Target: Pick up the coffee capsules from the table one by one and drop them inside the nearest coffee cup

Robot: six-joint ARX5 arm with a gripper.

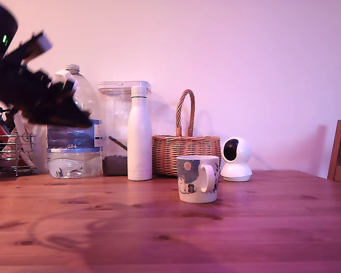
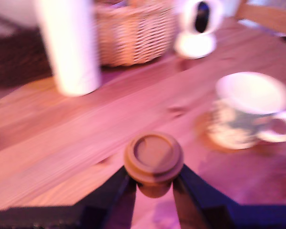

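Coffee capsule (image 2: 153,160): clamped rim-up between closed gripper (image 2: 153,183) fingers, raised clear of table (image 2: 62,157), presumably for carrying. Coffee cup (image 2: 250,109): upright, mouth open, off to one side, not yet underneath. Beyond: white bottle (image 2: 69,43), wicker basket (image 2: 131,31), round camera (image 2: 198,28).

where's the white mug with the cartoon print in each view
Exterior view: the squat white ceramic mug with grey-blue cartoon print stands on the wooden table, just right of centre, in front of the woven wicker basket, handle facing the camera.
Wrist view: the mug sits at the picture's right edge, seen from above, blurred.
Shared landmark: the round white camera, beside the basket in both.
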